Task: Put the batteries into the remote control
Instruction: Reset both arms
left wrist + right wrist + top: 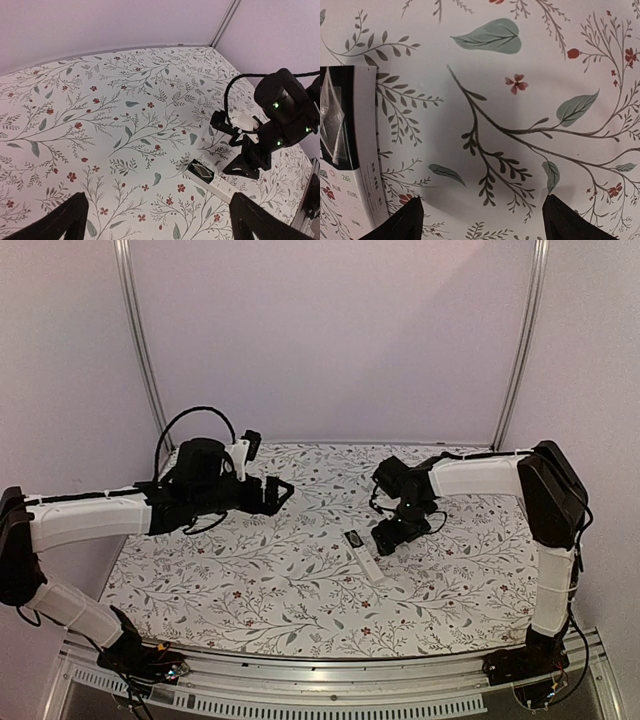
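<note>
The white remote control (pixel 367 560) lies flat near the table's middle, its dark battery recess (pixel 201 171) at the far end. It also shows in the left wrist view (pixel 220 186) and at the left edge of the right wrist view (pixel 362 150). My right gripper (pixel 388 537) is open and empty, low over the cloth just right of the remote's recess end. My left gripper (pixel 283 490) is open and empty, held above the table well to the left of the remote. No blue or orange-red battery is in view.
The table carries a floral-patterned cloth (pixel 250 580). Metal frame posts (pixel 140 340) stand at the back corners against plain walls. The right arm's wrist and cable (pixel 280 115) hang over the right part of the table.
</note>
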